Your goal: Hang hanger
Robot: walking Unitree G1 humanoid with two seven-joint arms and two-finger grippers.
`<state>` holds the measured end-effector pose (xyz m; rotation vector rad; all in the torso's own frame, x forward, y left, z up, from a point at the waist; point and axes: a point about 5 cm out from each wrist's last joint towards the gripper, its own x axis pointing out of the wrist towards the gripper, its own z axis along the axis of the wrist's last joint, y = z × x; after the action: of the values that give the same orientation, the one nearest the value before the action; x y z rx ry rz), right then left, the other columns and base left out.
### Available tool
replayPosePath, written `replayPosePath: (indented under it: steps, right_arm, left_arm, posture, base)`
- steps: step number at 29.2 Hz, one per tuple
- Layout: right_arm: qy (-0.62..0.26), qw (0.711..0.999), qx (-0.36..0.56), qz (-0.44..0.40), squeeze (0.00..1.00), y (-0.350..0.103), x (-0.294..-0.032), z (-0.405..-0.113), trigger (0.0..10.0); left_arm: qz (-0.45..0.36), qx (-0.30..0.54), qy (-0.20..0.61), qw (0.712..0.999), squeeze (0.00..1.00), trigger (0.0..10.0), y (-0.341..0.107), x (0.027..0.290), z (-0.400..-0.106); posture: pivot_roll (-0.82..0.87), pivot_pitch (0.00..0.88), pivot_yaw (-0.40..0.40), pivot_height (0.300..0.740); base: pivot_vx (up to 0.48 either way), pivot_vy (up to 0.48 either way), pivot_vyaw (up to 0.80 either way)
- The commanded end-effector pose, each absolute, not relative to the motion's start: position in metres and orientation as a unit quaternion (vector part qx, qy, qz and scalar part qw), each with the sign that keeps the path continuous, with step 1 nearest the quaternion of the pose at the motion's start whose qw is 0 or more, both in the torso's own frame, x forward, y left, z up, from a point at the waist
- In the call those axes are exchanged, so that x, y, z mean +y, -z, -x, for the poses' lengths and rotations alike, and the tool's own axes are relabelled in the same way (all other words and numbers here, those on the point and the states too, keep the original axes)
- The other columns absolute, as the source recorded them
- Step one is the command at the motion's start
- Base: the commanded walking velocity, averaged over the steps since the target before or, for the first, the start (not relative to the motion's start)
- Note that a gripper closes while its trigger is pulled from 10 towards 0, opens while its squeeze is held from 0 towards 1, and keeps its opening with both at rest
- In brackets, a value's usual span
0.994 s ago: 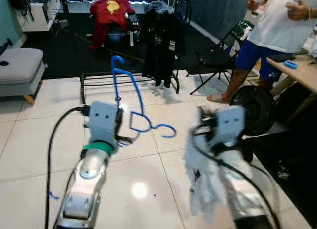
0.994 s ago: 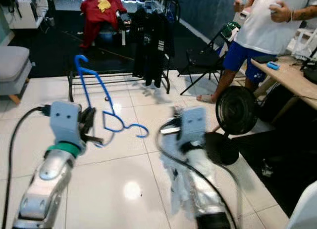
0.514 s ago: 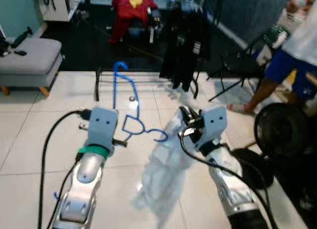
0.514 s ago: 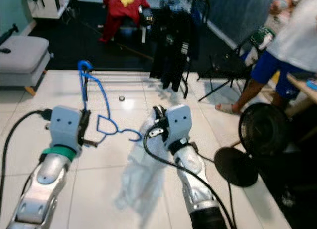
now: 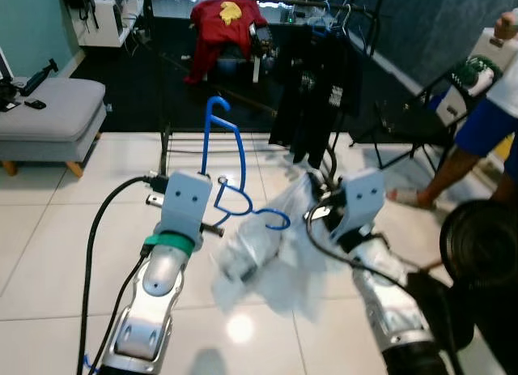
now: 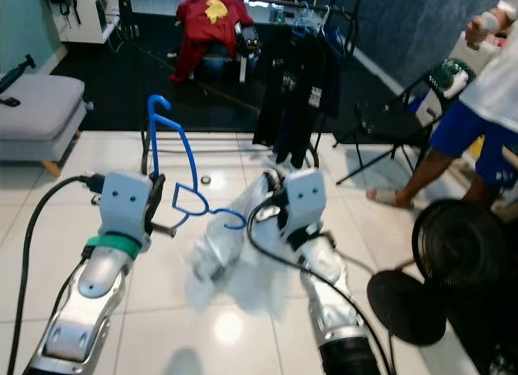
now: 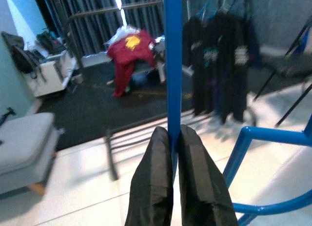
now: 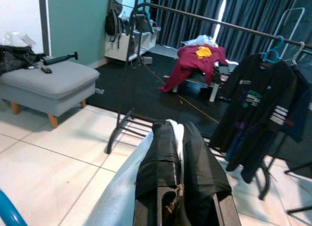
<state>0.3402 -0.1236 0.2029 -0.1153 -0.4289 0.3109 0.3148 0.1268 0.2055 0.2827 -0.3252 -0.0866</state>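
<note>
Landmark: clothes rack [image 5: 267, 2] — a dark rail on black uprights, standing ahead of me on the white tiles in front of the dark floor.
Left gripper [image 7: 174, 138]: my fingers are pinched tight on the straight bar of the blue hanger [image 5: 229, 168]; no gap shows between them and the bar.
Right gripper [image 8: 178, 133]: closed on a fold of the white garment [image 5: 271, 249], which droops below it toward the tiles.
Hanger position: held on its side in front of the rack and well short of it, a shoulder end at the top, hook just beside the garment.
Step in hand: I judge this the carry toward the rack — hanger not yet on the rail, garment not yet on the hanger.
Next move: close the distance to the rack, then lift the hook over the rail in the free stretch beside the black shirts [image 5: 320, 83].
Count, hangers: one blue in my grip; a few more on the rail above the black shirts, too small to number.
Count, clothing: one white garment held, one red garment [image 5: 222, 27] draped behind the rack.
Count, people: one person [image 6: 477, 108], to the right of the rack.
Other: grey seat [image 5: 48, 120] left of the rack; black fan [image 6: 457, 249] nearer me, on the right.
</note>
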Motion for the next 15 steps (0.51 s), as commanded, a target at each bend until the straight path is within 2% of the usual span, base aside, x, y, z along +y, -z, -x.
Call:
replayPosePath:
  steps: [1,8,15]
  right_arm:
    - [-0.127,0.963,-0.227,0.073,0.0,-0.2068,-0.1371,-0.3412,10.0]
    - [-0.103,0.96,-0.24,0.098,0.0,-0.212,-0.145,-0.344,10.0]
    - [-0.107,0.959,-0.242,0.098,0.0,-0.2107,-0.1417,-0.3421,10.0]
  left_arm:
    - [-0.151,-0.166,0.048,0.973,0.0,10.0,-0.2035,0.12,-0.3152]
    - [-0.156,-0.167,0.009,0.974,0.0,10.0,-0.2019,0.1281,-0.3175]
    - [-0.166,-0.184,-0.003,0.969,0.0,10.0,-0.2048,0.1264,-0.3174]
  posture:
    - [-0.02,0.093,-0.014,0.74]
    - [-0.02,0.084,-0.012,0.74]
    - [-0.03,0.077,-0.011,0.74]
  base:
    - [0.48,0.0,0.0]
    - [0.48,0.0,0.0]
    - [0.48,0.0,0.0]
